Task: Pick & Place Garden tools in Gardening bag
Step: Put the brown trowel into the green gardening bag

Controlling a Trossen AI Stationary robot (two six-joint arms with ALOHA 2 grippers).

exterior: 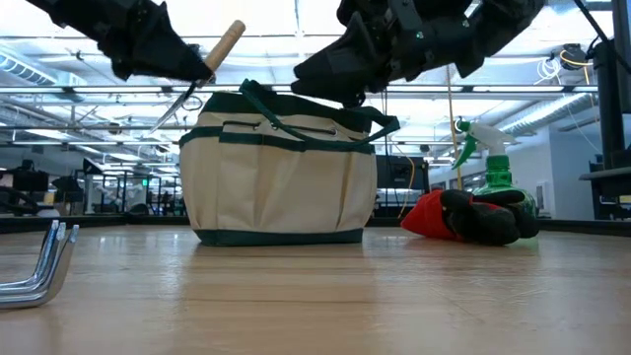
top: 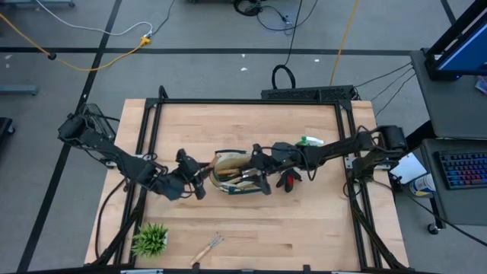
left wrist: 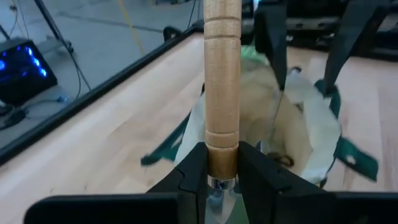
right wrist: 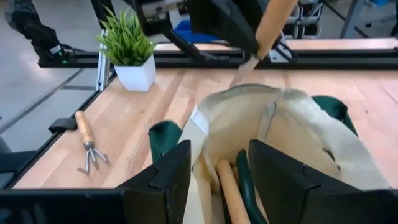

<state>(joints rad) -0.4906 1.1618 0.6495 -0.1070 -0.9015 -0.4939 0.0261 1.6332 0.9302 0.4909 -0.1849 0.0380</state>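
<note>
Left tool (left wrist: 222, 180) clamps wooden-handled trowel (left wrist: 222, 81), tilted beside gardening bag (exterior: 281, 177) | right tool (right wrist: 217, 177) open, straddling bag rim

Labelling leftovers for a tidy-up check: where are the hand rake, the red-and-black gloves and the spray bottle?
hand rake (right wrist: 84, 138): right wrist view, on its wooden handle.
red-and-black gloves (exterior: 434, 217): low view, on the red part.
spray bottle (exterior: 499, 170): low view, on its green neck.

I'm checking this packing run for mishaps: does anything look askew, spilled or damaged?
Nothing looks spilled or damaged. The gardening bag stands upright. The left hand holds a wooden-handled tool tilted beside the bag's rim. A small rake lies apart near the potted plant, not yet packed.
</note>
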